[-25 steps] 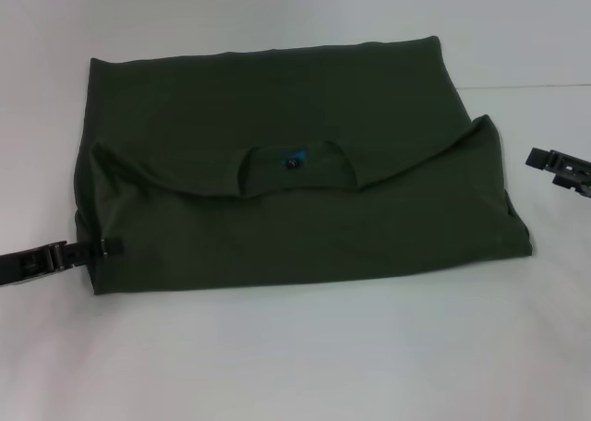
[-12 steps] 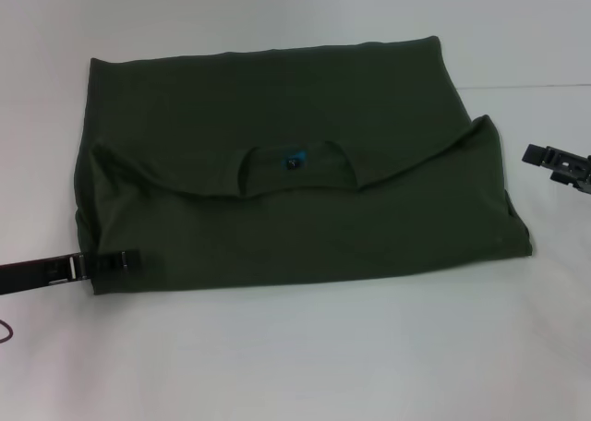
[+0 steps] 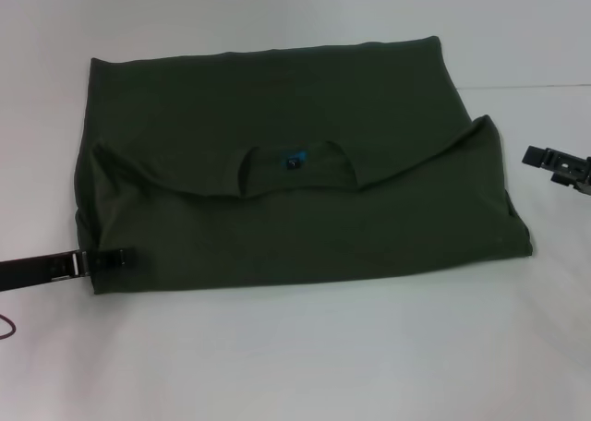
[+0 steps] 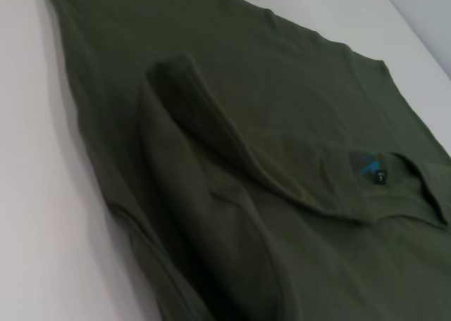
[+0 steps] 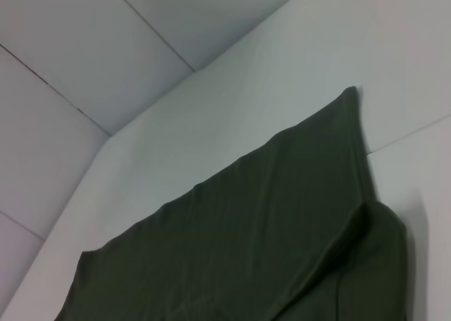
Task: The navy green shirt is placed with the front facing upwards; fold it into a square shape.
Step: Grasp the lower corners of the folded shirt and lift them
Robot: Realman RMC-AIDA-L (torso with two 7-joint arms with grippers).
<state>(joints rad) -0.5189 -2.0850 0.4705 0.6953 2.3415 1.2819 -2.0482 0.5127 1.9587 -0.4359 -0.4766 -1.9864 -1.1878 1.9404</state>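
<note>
Shirt: the navy green shirt (image 3: 295, 162) lay spread on the white table (image 3: 295, 366), filling the middle of the head view, its far edge straight and its near half doubled over toward the far side.
Fold: the near layer lay over the lower body of the shirt; its upper edge curved across the middle, with a raised corner at the right side.
Collar: the round collar (image 3: 295, 167) opened at the centre of that folded edge, showing a small blue-and-black neck label (image 3: 294, 160); the left wrist view showed the same label (image 4: 373, 170) inside the collar.
Lettering: none could be seen on the fabric facing up.
Layers: in the left wrist view, the folded edge formed a thick ridge with creased cloth stacked under it at the near left corner.
Left gripper: the left gripper (image 3: 115, 258) reached in low from the left edge, its tip lying at the shirt's near left corner, over the cloth's border; whether it was open, closed or pinching fabric could not be told.
Right gripper: the right gripper (image 3: 534, 155) hovered off the shirt, near its right side and apart from the cloth; its finger state could not be told.
Right wrist view: it showed the shirt's far right corner (image 5: 349, 99) flat on the table.
</note>
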